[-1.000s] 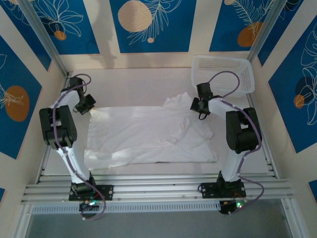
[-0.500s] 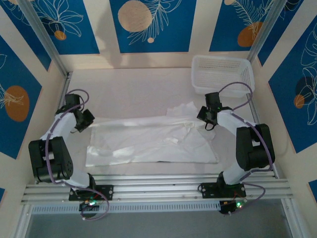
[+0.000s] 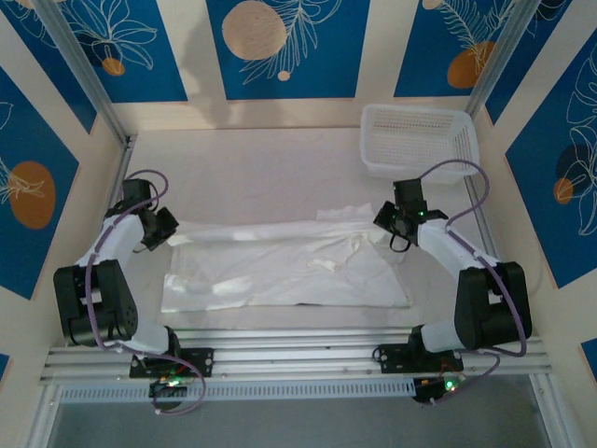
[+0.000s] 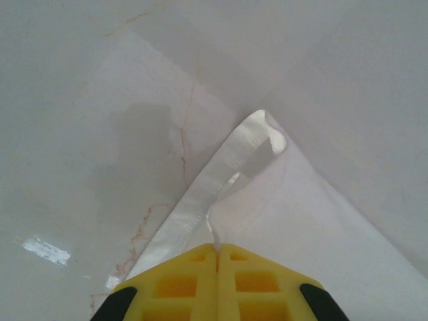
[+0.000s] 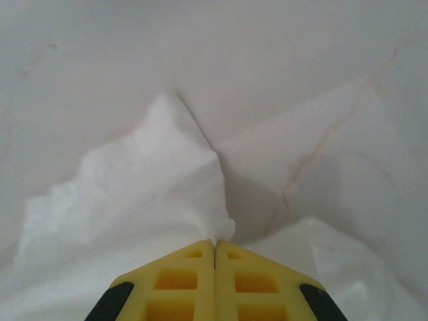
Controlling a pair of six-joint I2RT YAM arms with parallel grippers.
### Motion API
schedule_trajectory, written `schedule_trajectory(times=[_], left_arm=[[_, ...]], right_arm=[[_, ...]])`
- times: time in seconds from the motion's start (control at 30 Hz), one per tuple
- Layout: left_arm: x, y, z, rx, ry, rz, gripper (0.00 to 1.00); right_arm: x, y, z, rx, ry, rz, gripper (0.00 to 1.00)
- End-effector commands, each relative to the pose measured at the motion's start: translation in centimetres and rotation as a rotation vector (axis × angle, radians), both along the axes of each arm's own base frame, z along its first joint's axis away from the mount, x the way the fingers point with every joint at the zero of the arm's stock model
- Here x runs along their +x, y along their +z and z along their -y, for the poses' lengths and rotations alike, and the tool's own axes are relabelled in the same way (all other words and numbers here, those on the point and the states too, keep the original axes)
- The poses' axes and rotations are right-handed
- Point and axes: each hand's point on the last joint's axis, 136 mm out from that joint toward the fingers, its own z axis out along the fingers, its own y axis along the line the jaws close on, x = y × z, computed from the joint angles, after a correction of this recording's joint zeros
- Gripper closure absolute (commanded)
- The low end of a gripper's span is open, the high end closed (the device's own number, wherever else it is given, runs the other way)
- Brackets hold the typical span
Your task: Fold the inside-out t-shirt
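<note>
Two pinches hold the inside-out t-shirt (image 3: 280,271), spread on the bench (image 3: 242,168) on the arms' side of the basket (image 3: 373,149). The left end effector (image 3: 168,231) and right end effector (image 3: 390,222) are each clenched on its edge nearest the basket. I think the fold is just beginning. Next, both should let go of that edge. I cannot read any label or writing.

This looks like a robotics laboratory cell, not a home. The left arm (image 3: 93,299) and the right arm (image 3: 494,299) are bolted on aluminium rails (image 3: 298,355) at the near edge of a plain white table (image 3: 261,163). Metal posts (image 3: 82,70) stand at the far left and far right. The walls (image 3: 280,47) are flat panels printed with blue fields, leaf drawings and orange circles, like a backdrop. A white mesh basket (image 3: 420,112) stands far right.
</note>
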Motion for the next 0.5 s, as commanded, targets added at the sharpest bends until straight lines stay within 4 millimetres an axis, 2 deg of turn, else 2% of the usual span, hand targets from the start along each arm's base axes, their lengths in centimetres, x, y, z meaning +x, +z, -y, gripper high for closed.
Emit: schedule_trajectory(times=[0.0,0.07,0.13,0.23,0.37,0.47], left_arm=[[-0.3,-1.5,-0.5,0.008,0.007,-0.026,1.00],[-0.5,-2.3,-0.5,0.003,0.011,-0.037,1.00],[-0.6,-2.9,-0.8,0.015,0.021,-0.048,1.00],[-0.7,-3.3,-1.2,0.038,0.032,-0.059,0.76],[-0.5,-2.7,-1.5,0.052,0.038,-0.043,0.58],[-0.2,-1.0,-1.0,0.032,0.025,0.011,0.50]], right_arm=[[-3.9,-4.6,0.2,0.028,-0.073,-0.159,0.98],[-4.7,-5.4,0.3,0.032,-0.084,-0.191,0.91],[-4.6,-5.1,0.2,0.027,-0.061,-0.190,0.80],[-4.1,-3.0,0.3,-0.002,-0.030,-0.153,0.58],[-3.2,1.0,0.7,-0.015,-0.011,-0.043,0.55],[-1.9,3.2,0.4,-0.027,0.027,0.033,0.46]])
